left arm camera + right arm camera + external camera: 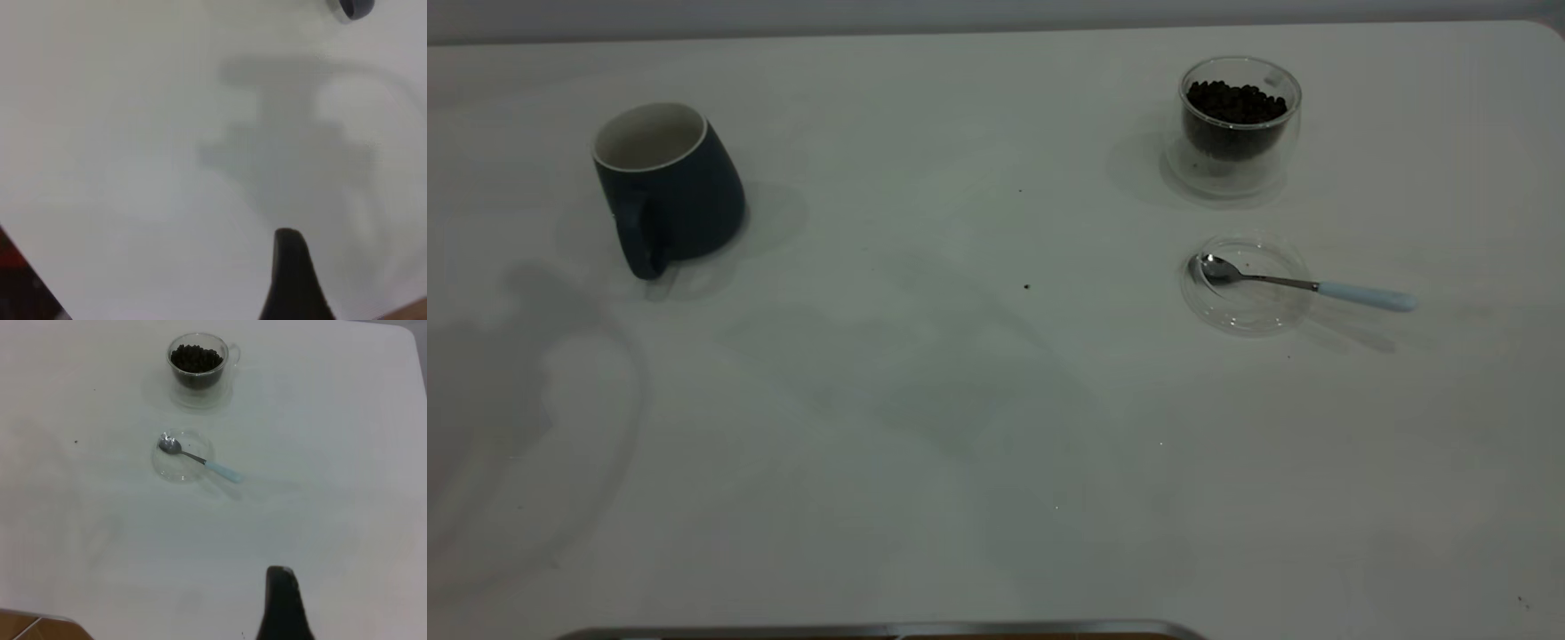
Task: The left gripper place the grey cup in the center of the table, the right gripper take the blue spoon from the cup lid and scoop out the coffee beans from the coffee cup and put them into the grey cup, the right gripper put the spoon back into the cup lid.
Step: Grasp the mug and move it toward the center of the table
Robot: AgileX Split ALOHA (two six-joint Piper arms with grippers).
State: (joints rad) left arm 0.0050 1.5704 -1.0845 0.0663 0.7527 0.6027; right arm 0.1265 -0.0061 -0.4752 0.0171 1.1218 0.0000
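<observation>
Fingers [285,600] aloft, coffee beans [1234,103] in coffee cup [1238,160]

Exterior view: looks down from high up, over the table's [925,427] near edge.
Left wrist view: close above bare table, near an edge.
Right wrist view: higher, sees the same coffee cup [197,361] as the exterior view.

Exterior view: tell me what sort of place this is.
Probably a staged test bench, not a kitchen: a plain white table bearing only a grey cup, a coffee cup of coffee beans, and a blue spoon resting on a cup lid.
</observation>
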